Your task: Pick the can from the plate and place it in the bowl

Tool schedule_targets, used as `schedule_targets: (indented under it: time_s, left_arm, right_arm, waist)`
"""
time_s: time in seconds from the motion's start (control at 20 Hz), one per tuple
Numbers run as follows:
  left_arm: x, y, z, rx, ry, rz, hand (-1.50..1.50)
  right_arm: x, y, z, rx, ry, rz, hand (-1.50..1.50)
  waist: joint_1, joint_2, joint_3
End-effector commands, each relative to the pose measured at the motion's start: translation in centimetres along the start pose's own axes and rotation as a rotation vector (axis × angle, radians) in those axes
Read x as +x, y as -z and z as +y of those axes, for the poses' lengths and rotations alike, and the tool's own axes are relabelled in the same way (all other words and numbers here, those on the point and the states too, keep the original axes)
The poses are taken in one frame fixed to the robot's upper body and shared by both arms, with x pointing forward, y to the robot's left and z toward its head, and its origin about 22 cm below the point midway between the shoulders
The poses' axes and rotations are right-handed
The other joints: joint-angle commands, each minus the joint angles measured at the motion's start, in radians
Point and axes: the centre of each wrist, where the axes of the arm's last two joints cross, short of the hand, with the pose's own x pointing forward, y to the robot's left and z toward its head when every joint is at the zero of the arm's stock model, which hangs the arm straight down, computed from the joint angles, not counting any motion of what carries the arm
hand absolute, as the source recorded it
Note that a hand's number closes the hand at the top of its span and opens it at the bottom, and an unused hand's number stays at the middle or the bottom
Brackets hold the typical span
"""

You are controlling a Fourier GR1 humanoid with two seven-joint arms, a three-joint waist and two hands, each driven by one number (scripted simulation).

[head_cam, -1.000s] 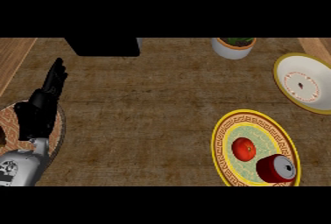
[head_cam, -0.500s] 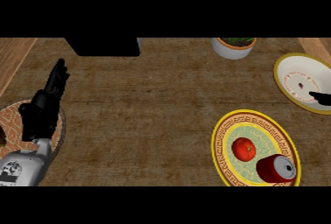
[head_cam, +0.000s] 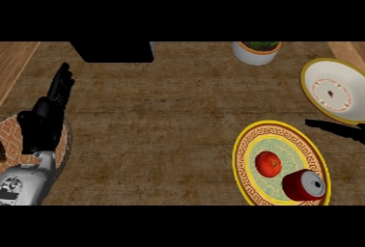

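Observation:
A red can [head_cam: 303, 185] stands upright at the lower right of a yellow patterned plate [head_cam: 249, 144], next to a red round fruit [head_cam: 268, 164]. The white bowl [head_cam: 333, 91] with a yellow rim sits at the right edge, above the plate. Straight black fingers of my right hand [head_cam: 336, 129] come in from the right edge, between bowl and plate, apart from the can and holding nothing. My left hand [head_cam: 44, 120] rests open at the far left, fingers pointing up.
A white pot with a plant [head_cam: 255, 52] stands at the back, right of centre. A black block [head_cam: 114, 50] sits at the back left. A woven round mat [head_cam: 64, 144] lies under my left hand. A wooden edge runs along the left.
My right hand's fingers have come into view from the right edge, between the bowl and the plate. The left hand, can and plate have not moved.

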Motion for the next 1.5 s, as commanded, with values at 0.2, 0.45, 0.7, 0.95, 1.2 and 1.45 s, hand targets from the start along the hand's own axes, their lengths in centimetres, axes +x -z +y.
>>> schedule_targets:
  time_s: [0.2,0.45,0.7,0.95,1.2,1.45]
  left_arm:
    - [0.1,-1.2,-0.6,-0.004,0.006,0.012,0.00]
    - [0.6,0.2,-0.2,0.000,0.001,-0.007,0.00]
    - [0.4,1.5,0.0,0.019,0.012,-0.005,0.00]
    - [0.2,-0.4,3.2,-0.013,0.004,-0.018,0.00]
    - [-1.2,0.4,-0.4,-0.008,-0.003,0.002,0.00]
    - [0.5,-0.1,2.2,-0.004,-0.001,-0.008,0.00]
  right_arm:
    - [0.0,2.0,4.0,0.043,-0.039,0.113,-1.50]
    - [-1.1,4.4,3.1,0.041,-0.014,0.101,-1.50]
    - [-2.8,5.9,6.2,0.042,-0.022,0.093,-1.50]
    - [-2.3,7.2,5.0,0.075,-0.028,0.102,-1.50]
    - [-3.3,9.5,6.1,0.044,-0.136,0.024,1.50]
    - [-5.4,8.6,7.2,0.047,-0.129,0.012,1.50]
  waist:
    - [-0.003,-0.001,0.001]
    - [0.001,0.000,0.001]
    - [-0.002,0.002,0.001]
    - [0.003,0.000,0.001]
    - [0.003,0.002,0.001]
    - [0.005,0.001,0.001]
